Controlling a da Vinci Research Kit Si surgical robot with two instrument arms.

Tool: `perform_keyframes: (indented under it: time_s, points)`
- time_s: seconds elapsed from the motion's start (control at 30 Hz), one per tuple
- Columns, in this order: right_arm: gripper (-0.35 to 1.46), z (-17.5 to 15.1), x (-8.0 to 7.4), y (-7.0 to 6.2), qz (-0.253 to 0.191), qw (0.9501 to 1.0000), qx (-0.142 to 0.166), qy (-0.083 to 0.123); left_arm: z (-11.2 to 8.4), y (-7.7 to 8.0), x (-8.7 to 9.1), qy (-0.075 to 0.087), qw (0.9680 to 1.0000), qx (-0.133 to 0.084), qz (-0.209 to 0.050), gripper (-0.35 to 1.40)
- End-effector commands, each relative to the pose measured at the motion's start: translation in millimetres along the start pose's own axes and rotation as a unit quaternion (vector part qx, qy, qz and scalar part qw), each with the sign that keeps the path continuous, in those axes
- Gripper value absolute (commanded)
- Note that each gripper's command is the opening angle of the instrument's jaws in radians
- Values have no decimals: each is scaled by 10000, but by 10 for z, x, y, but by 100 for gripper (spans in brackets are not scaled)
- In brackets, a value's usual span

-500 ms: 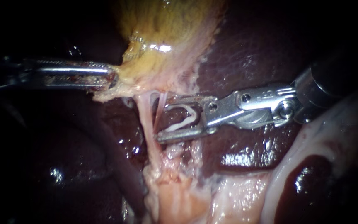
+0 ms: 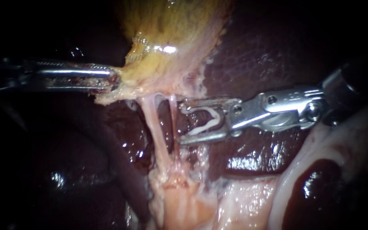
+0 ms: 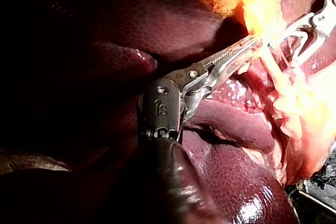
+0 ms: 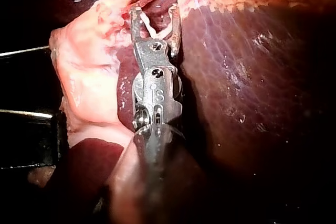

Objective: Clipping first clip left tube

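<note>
Your left instrument (image 2: 115,81) enters horizontally, and its jaws are clenched on the lower edge of the gallbladder (image 2: 171,34), both jaws bearing on the yellow-pink tissue. Below that edge, two tubes run down to a pale tissue mound (image 2: 179,200). The left tube (image 2: 152,123) is the thicker, pale pink one. The right tube (image 2: 173,115) is thin and lies just beside it. Both tubes cross in front of the dark liver (image 2: 256,55). Your right instrument (image 2: 180,122) enters from the right with its jaws spread wide. A white clip (image 2: 205,123) is seated between them, one leg lying along each jaw, so the jaws are grasping the clip only. Their tips stand at the right tube, on its right side; contact with it cannot be confirmed. The left tube lies apart from the tips, beyond the right tube, and is outside the jaws. No clip is on the left tube.
</note>
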Motion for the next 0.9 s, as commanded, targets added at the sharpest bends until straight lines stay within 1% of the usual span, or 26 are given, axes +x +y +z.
perform_keyframes:
  time_s: [0.03, 0.17, 0.3, 0.43, 0.63, 0.73, 0.9]
  points:
    - [41, -5, 0, 0, 1, 10000, 13, 8, -1, 0, 1, -2, 10000, -12, 2, -35]
    - [42, -22, 2, -3, 8, 10000, 60, 15, -2, 0, 1, 0, 10000, 1, 2, -35]
    - [43, -29, 7, -9, 38, 9999, 94, 22, -2, 0, 1, 0, 10000, 0, 2, -35]
    - [44, -25, 14, -19, 28, 9999, 146, 29, -2, 0, 1, 0, 10000, 0, 2, -35]
    - [45, -16, 25, -30, 137, 9996, 215, 87, -2, 0, 1, 0, 10000, 0, 2, -35]
    - [45, -11, 30, -34, 222, 9994, 247, 107, -2, 0, 1, 0, 10000, -1, 2, -35]
    - [45, 0, 35, -39, 503, 9982, 293, 142, -2, 0, 1, 0, 10000, -1, 2, -35]
